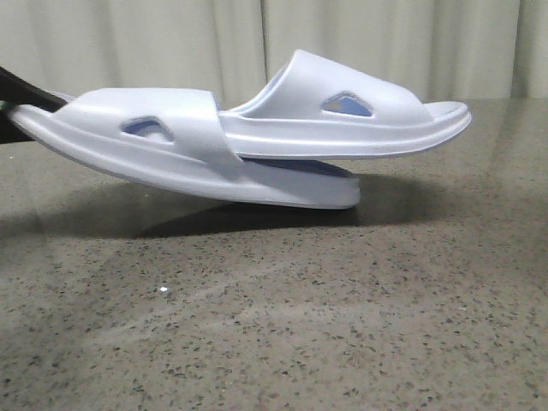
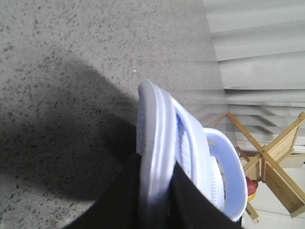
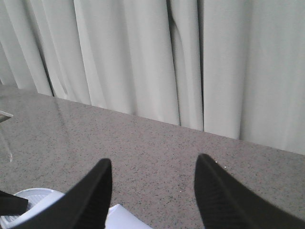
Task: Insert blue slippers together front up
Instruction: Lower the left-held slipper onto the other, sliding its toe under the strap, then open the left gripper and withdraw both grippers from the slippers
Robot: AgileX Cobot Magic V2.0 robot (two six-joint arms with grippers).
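Gripping one end of the lower slipper (image 1: 197, 163), the left gripper (image 2: 155, 191) comes in from the robot's left w/ its black fingers (image 2: 121, 200) closed on either side of the sole edge; front view shows only a dark bit of it at the frame's left edge. Right gripper (image 3: 152, 191) sits w/ jaws spread wide, nothing between them, just granite table (image 3: 157, 148) and curtain (image 3: 143, 57) ahead.

2 blue slippers total, nested: upper slipper (image 1: 360, 116) slid under the lower one's strap, its far end sticking out well beyond the left jaws toward the robot's right. Long axis of both runs left-right in front view, roughly level, lower one tilted so its gripped end sits higher. Straps face up. The pair looks lifted off the table, shadow beneath; can't tell if the lower slipper's low end touches.

A wooden frame (image 2: 271, 162) shows past the slippers in left wrist view.
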